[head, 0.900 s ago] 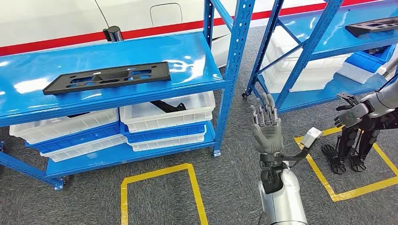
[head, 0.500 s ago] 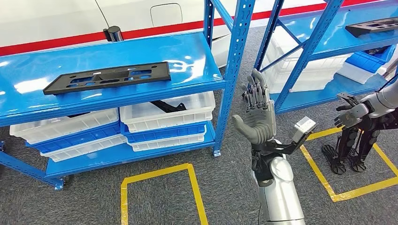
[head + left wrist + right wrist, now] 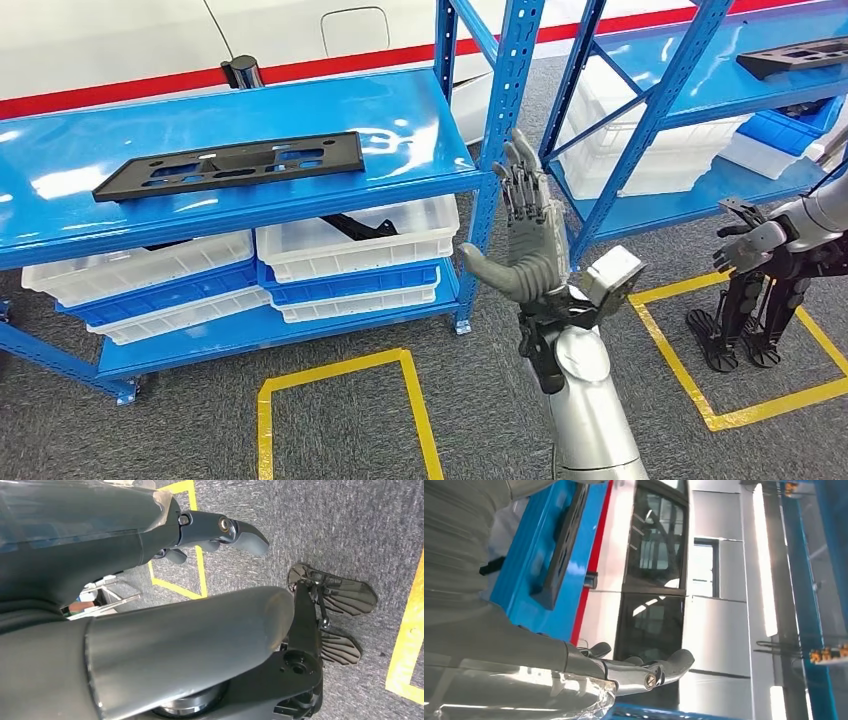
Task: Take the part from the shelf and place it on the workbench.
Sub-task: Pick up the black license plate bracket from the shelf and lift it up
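**Right hand raised and empty beside the shelf post; part lies on the shelf**

While the black part (image 3: pixel 228 165) lies flat on the top blue deck of the near shelf (image 3: pixel 420 120), running along the deck's middle and nearer its front edge than its back, the right hand (image 3: pixel 530 240) stands upright in front of that shelf's right front post (image 3: pixel 505 150). Its fingers (image 3: pixel 522 185) point upward and are spread apart, the thumb (image 3: pixel 480 268) juts toward the shelf, and nothing sits in the palm. The hand is well apart from the part, off the deck's right end. In the right wrist view the same hand (image 3: pixel 644 672) shows its fingers loosely extended and holding nothing, with the blue deck and the dark part (image 3: pixel 561 545) beyond them.

Under the top deck, white bins (image 3: pixel 355 240) and blue bins (image 3: pixel 160 295) are stacked on the lower level. Yellow tape (image 3: pixel 340 375) marks the grey carpet before the shelf.

The left hand (image 3: pixel 220 530) hangs over the carpet, a thumb and loosely extended dark fingers visible with nothing in them; it is not clenched.
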{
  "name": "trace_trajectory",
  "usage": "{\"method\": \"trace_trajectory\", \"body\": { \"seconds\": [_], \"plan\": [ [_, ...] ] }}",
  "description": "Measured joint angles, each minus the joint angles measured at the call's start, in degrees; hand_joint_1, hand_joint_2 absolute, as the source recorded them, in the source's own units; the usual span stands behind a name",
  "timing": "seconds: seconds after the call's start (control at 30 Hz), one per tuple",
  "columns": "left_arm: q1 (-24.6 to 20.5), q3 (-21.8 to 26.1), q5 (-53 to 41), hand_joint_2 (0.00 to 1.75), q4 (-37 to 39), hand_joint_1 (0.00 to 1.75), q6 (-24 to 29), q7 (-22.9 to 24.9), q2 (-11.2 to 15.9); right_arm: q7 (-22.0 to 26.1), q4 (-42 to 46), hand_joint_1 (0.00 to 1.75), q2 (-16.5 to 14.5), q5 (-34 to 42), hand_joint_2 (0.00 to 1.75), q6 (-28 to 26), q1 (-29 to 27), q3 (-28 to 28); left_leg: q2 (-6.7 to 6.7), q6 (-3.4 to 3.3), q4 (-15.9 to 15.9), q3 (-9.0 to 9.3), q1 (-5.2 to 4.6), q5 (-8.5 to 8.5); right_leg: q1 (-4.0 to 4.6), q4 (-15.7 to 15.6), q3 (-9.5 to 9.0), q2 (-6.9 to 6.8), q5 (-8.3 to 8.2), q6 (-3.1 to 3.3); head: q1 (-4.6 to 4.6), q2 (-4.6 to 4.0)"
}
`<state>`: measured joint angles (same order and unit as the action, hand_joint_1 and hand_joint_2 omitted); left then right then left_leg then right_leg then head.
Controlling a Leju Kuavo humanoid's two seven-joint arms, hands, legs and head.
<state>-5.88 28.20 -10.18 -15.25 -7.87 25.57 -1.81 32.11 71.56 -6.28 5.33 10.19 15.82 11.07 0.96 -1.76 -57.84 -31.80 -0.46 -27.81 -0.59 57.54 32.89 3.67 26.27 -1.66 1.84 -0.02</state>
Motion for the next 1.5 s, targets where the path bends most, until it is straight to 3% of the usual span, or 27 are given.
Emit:
{"method": "trace_trajectory", "body": {
  "seconds": [0.13, 0.27, 0.37, 0.5, 0.8, 0.9, 0.97, 1.03, 1.1, 1.13, 1.2, 1.23, 1.3, 1.4, 1.47, 1.5],
  "plan": [
    [0.0, 0.3, -0.1, 0.00, 0.2, 0.00, -0.1, 0.0, 0.0, 0.1, 1.1, 0.00, 0.7, -7.6, 1.75, -5.1, 1.5, 4.9, -0.04, 0.00, 0.0, 0.01, 0.00, 0.00, 0.00, 0.0, -0.01, 0.00, 0.00, 0.00, 0.00, 0.01],
    [0.1, 1.4, -0.5, 0.00, 0.3, 0.00, -0.5, 0.0, 0.0, -0.8, 3.1, 0.00, 2.6, -26.0, 0.00, -17.1, 4.2, 16.0, -0.04, 0.00, 0.0, 0.02, 0.00, 0.00, 0.00, 0.0, -0.01, 0.00, 0.00, 0.00, 0.00, 0.01],
    [0.1, 2.0, -0.6, 0.00, 0.3, 0.00, -0.6, 0.0, 0.0, -1.7, 4.2, 0.00, 3.4, -31.8, 0.00, -20.9, 4.7, 19.3, -0.04, 0.00, 0.0, 0.02, 0.00, 0.00, 0.00, 0.0, -0.01, 0.00, 0.00, 0.00, 0.00, 0.01],
    [0.0, 2.9, -0.3, 0.00, 0.3, 0.00, -0.6, 0.0, 0.0, -2.7, 5.6, 0.00, 4.1, -37.4, 1.75, -24.5, 4.9, 22.0, -0.04, 0.00, 0.0, 0.02, -0.03, 0.00, -0.05, 0.0, -0.02, 0.00, -0.01, -0.02, 0.00, 0.01],
    [-0.2, 4.7, 0.1, 0.00, 0.3, 0.00, -0.3, 0.0, 0.4, -5.9, 8.9, 0.00, 4.9, -46.2, 1.75, -30.2, 5.2, 25.6, -0.04, -0.13, -0.4, -0.09, -0.24, -0.03, -0.78, -0.1, -0.04, 0.02, -0.23, -0.36, -0.01, 0.01],
    [-0.4, 5.1, 0.0, 0.00, 0.3, 0.00, 0.0, 0.0, 0.5, -6.4, 9.8, 0.00, 4.9, -46.5, 1.75, -30.1, 5.5, 26.0, -0.17, -0.83, 0.3, 0.08, 0.08, 0.48, -0.67, 0.2, 0.26, -0.49, -0.05, -0.68, -0.01, 0.00],
    [-0.4, 5.2, -0.2, 0.00, 0.3, 0.00, 0.2, 0.0, 0.5, -6.5, 10.3, 0.00, 4.9, -46.5, 1.75, -29.9, 5.7, 26.1, -0.35, -1.35, 0.9, 0.25, 0.52, 0.97, -0.38, 4.1, 2.13, -1.85, 2.03, -0.35, 0.07, 0.00],
    [-0.2, 5.2, -0.7, 0.00, 0.3, 0.00, 0.4, 0.0, 0.5, -6.5, 10.5, 0.00, 5.0, -46.5, 1.75, -29.6, 5.7, 26.3, -0.46, -1.43, 0.9, 0.12, 0.58, 1.05, -0.35, 11.7, 5.62, -2.83, 5.34, 0.11, 0.13, -0.01],
    [0.1, 5.2, -1.5, 0.00, 0.3, 0.00, 0.6, 0.0, 0.5, -6.5, 10.5, 0.00, 5.2, -46.4, 1.75, -29.3, 5.6, 26.4, -0.34, -1.34, 0.9, 0.04, 0.65, 1.07, -0.45, 16.5, 7.64, -2.99, 6.70, -0.14, 0.12, -0.01],
    [0.1, 5.1, -2.0, 0.00, 0.4, 0.00, 0.7, 0.0, 0.5, -6.5, 10.5, 0.00, 5.3, -46.4, 1.75, -29.3, 5.5, 26.4, -0.13, -1.21, 0.8, 0.07, 0.73, 1.08, -0.53, 15.6, 7.07, -3.01, 6.04, -0.57, 0.12, -0.01],
    [0.2, 5.1, -3.0, 0.00, 0.4, 0.00, 1.3, 0.0, 0.5, -6.3, 10.5, 0.00, 5.3, -46.3, 1.75, -29.2, 5.5, 26.5, 0.54, -0.72, 0.7, 0.18, 0.94, 0.99, -0.84, 7.9, 3.08, -2.49, 3.07, -1.53, 0.13, -0.01],
    [0.1, 5.1, -3.4, 0.00, 0.4, 0.00, 1.7, 0.0, 0.5, -6.2, 10.6, 0.00, 5.4, -46.2, 1.75, -29.2, 5.5, 26.5, 0.92, -0.33, 0.6, 0.10, 0.92, 0.90, -0.91, 4.1, 1.07, -1.96, 1.90, -1.68, 0.13, -0.01],
    [0.2, 5.1, -4.0, 0.00, 0.4, 0.00, 2.3, 0.0, 0.5, -5.9, 10.6, 0.00, 5.4, -46.1, 1.75, -29.0, 5.5, 26.5, 1.52, 0.47, 0.4, -0.28, 0.88, 0.91, -0.86, 0.4, -0.80, -1.28, 0.96, -1.21, 0.07, 0.00],
    [0.3, 5.1, -4.1, 0.00, 0.4, 0.00, 2.6, 0.0, 0.5, -5.6, 10.7, 0.00, 5.4, -46.1, 1.75, -28.8, 5.5, 26.6, 1.77, 1.47, 0.2, -0.68, 1.15, 0.89, -0.77, 0.4, -0.74, -1.94, 0.75, 0.03, -0.02, 0.00],
    [0.2, 5.0, -4.1, 0.00, 0.4, 0.00, 2.9, 0.0, 0.5, -5.5, 10.8, 0.00, 5.1, -46.1, 1.75, -28.7, 5.6, 26.6, 0.71, 2.00, -3.0, -2.16, 1.25, -1.12, -1.01, 0.2, -0.84, -2.67, 0.67, 0.98, -0.09, -0.01],
    [0.2, 5.0, -4.1, 0.00, 0.4, 0.00, 3.0, 0.0, 0.5, -5.5, 10.8, 0.00, 5.0, -46.1, 1.75, -28.6, 5.6, 26.6, 0.04, 2.21, -6.4, -3.75, 1.26, -2.84, -0.94, 0.2, -0.87, -3.08, 0.70, 1.32, -0.14, -0.01]
  ]
}}
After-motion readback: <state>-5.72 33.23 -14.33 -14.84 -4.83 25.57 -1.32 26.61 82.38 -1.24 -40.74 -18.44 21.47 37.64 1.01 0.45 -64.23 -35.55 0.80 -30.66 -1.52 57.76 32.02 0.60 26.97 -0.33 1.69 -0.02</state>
